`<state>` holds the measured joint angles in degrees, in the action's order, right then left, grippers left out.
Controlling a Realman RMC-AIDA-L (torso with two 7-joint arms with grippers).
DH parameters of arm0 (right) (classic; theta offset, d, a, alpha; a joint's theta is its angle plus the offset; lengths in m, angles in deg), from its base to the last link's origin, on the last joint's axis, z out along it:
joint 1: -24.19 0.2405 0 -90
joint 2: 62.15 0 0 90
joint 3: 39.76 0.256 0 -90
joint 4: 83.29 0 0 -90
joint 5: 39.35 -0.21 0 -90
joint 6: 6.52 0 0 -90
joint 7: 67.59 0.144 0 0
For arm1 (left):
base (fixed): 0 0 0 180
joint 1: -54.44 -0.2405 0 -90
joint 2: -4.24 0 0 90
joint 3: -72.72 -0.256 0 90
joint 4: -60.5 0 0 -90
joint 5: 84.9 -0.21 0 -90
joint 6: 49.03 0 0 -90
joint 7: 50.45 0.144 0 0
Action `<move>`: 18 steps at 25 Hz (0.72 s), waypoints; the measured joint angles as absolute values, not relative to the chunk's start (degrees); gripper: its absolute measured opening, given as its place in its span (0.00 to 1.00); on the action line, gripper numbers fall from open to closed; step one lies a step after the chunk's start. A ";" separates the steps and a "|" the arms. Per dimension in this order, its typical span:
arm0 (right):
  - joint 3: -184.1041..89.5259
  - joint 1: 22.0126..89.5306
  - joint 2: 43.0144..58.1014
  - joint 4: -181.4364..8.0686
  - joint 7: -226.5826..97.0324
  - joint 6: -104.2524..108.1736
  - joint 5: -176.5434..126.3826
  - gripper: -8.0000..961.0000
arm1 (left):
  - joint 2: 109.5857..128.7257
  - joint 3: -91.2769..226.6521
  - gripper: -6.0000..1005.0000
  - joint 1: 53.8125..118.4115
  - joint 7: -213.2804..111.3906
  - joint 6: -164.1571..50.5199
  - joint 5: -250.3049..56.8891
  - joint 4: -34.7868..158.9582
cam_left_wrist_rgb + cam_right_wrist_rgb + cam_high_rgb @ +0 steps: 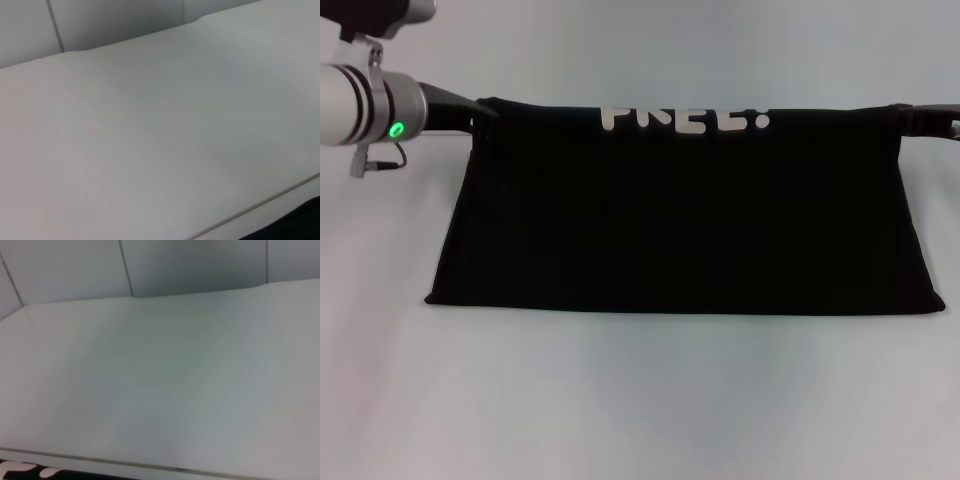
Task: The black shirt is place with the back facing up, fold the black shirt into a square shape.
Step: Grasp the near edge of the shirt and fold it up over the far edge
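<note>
Black shirt with white lettering on a white table.

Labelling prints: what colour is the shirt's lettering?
White lettering on the black shirt; head view.

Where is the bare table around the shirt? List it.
Bare table runs along the near side, in front of the shirt, and beyond its far edge. Crowded spots: the far corners, where the left hand and right hand meet the shirt.
</note>
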<state>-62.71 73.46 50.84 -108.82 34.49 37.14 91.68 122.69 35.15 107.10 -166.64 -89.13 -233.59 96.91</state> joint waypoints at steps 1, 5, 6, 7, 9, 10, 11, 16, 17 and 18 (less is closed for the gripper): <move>-62.71 73.68 51.07 -108.38 34.39 36.13 91.69 0.01 | 122.92 35.12 0.05 107.18 -166.36 -87.44 -233.59 95.98; -62.73 74.58 51.69 -105.92 33.89 32.29 91.70 0.01 | 124.01 35.02 0.06 107.55 -164.67 -81.90 -233.60 92.73; -62.89 74.75 51.92 -105.41 33.82 31.23 91.69 0.01 | 124.21 34.84 0.06 107.60 -164.40 -80.82 -233.60 92.12; -63.12 74.92 52.16 -105.07 33.78 30.29 91.69 0.01 | 124.40 34.58 0.06 107.68 -164.08 -79.54 -233.61 91.43; -63.60 75.17 52.54 -104.62 33.76 28.99 91.69 0.01 | 124.75 33.86 0.06 107.80 -163.89 -77.92 -233.61 90.67; -63.80 75.23 52.72 -104.51 33.75 28.66 91.69 0.01 | 124.96 33.43 0.06 107.84 -163.85 -77.21 -233.60 90.42; -63.91 75.25 52.88 -104.49 33.75 28.45 91.69 0.01 | 125.13 33.08 0.06 107.86 -163.83 -76.64 -233.61 90.31; -63.93 75.31 53.52 -104.53 34.50 27.66 91.63 0.01 | 125.83 31.99 0.06 108.22 -163.80 -75.45 -233.61 90.02; -63.94 75.24 53.57 -104.68 34.51 27.66 91.47 0.01 | 125.90 31.99 0.06 108.23 -163.81 -75.24 -233.61 89.99; -64.01 75.12 53.61 -104.85 34.52 27.65 91.32 0.01 | 125.93 32.00 0.07 108.24 -163.87 -74.92 -233.61 89.99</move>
<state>-64.01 75.12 53.61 -104.85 34.52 27.65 91.32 125.93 32.00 108.24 -163.87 -74.92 -233.61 89.99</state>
